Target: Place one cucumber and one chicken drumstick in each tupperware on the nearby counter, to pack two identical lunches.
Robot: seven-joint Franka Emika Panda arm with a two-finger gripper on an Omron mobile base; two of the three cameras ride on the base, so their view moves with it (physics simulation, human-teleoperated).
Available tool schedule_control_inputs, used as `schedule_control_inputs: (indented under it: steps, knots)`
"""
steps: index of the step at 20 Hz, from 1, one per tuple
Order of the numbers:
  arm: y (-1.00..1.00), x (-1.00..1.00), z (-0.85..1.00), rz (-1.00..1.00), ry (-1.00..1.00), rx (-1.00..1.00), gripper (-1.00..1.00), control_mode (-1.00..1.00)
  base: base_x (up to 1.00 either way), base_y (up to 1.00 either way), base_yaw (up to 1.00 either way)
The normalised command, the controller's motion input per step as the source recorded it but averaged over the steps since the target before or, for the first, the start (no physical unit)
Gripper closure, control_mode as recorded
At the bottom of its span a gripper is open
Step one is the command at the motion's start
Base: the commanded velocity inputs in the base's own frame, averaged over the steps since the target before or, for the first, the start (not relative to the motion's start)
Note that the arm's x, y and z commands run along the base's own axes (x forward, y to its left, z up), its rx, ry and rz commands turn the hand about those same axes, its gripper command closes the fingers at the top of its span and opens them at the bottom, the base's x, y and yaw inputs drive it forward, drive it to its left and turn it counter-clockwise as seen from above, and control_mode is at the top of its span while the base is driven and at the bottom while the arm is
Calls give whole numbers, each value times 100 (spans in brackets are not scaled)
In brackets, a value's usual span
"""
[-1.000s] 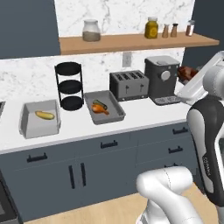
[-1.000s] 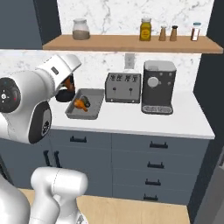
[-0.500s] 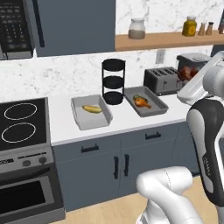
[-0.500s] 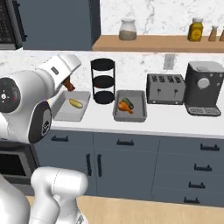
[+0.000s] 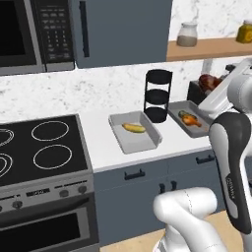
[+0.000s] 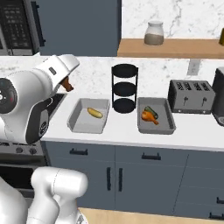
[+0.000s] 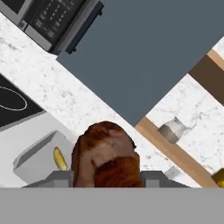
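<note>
End effector [image 7: 107, 181] grips a browned chicken drumstick [image 7: 106, 156], which sits low in the middle of the hand view between the finger tips; in the left base view the same drumstick [image 5: 209, 82] shows at the right edge, held up above the surface [image 5: 106, 145]. On the white surface lie two grey tupperware trays. Near tupperware [image 6: 82, 124], left of centre in the right base view, holds one yellowish oblong piece of food [image 6: 95, 113] and nothing else. Far tupperware [image 6: 155, 126], right of centre, holds a dark green cucumber [image 6: 151, 110] with an orange-brown drumstick [image 6: 148, 117] touching it. Black tiered rack [image 6: 124, 87] stands between the two trays, toward the marble wall. Right of the far tray sits a dark toaster [image 6: 191, 95]. Black glass stovetop [image 5: 34, 152] fills the left of the left base view, under a microwave [image 5: 29, 32]. Upper right, a wooden shelf [image 6: 170, 47] carries a glass jar [image 6: 153, 33]
</note>
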Motion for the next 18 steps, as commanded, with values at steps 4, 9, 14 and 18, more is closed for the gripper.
schedule_control_inputs:
  steps: [4,9,14,18]
  knots:
    - [0,0,0,0,0,0,100,100,61,37,0]
    - [0,0,0,0,0,0,100,100,45,27,0]
    - [0,0,0,0,0,0,100,100,60,74,-2]
    - [0,0,0,0,0,0,100,100,56,30,0]
